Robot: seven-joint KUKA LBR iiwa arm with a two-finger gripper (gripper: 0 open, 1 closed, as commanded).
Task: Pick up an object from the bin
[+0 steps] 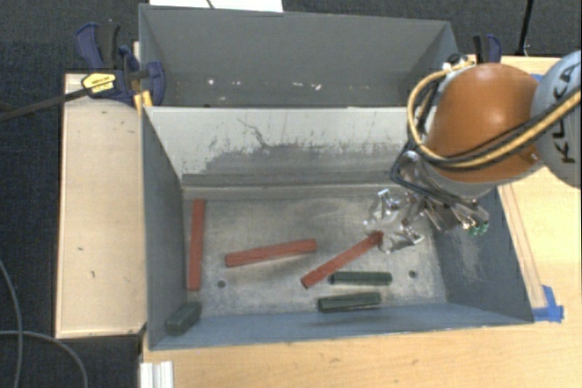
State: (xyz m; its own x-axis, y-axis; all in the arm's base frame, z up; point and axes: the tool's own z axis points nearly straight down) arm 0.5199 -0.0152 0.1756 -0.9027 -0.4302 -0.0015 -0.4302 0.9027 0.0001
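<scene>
My gripper is low in the right part of the bin, right at the upper end of a red-brown stick that lies slanted on the floor. Whether it has hold of that stick is not clear from this view. Just below the stick lie two short dark green bars, both flat and side by side.
A second red-brown stick lies in the middle of the floor. A third lies along the left wall. A small dark block sits in the front left corner. The arm's orange dome hangs over the bin's right wall.
</scene>
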